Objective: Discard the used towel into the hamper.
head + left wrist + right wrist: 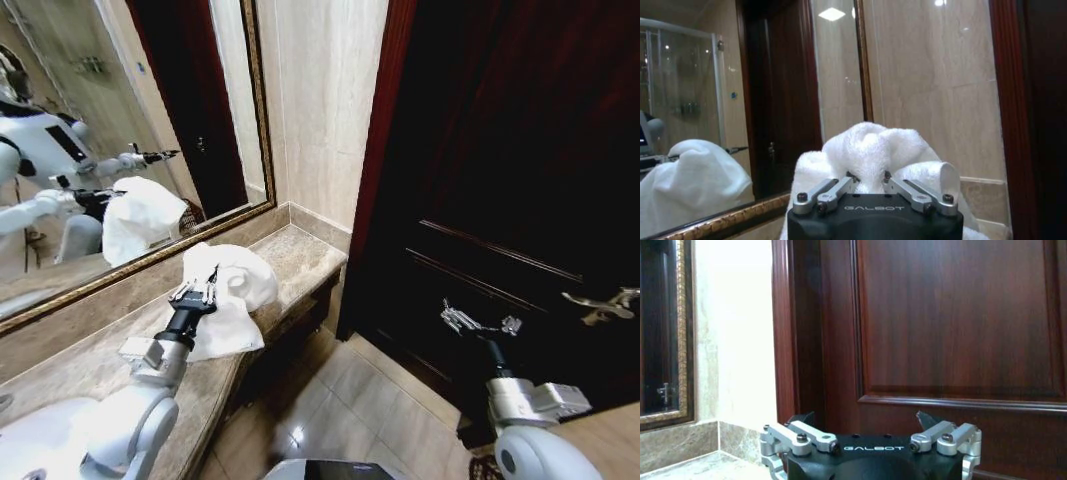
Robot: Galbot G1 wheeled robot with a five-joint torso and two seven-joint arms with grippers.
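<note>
The towel (228, 295) hangs from the left gripper above the counter (300, 255) at ten o'clock, the mirror (120, 140) behind it; the door (500, 180) stands at two o'clock, right of the counter.

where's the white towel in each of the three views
Head view: the towel hangs bunched over the counter edge below the mirror, the left gripper shut on it.
Left wrist view: the towel bulges just beyond the left gripper, pinched between its fingers.
Right wrist view: the towel is not in it; the open right gripper faces the dark wooden door.
Shared landmark: the mirror's gilt frame.
</note>
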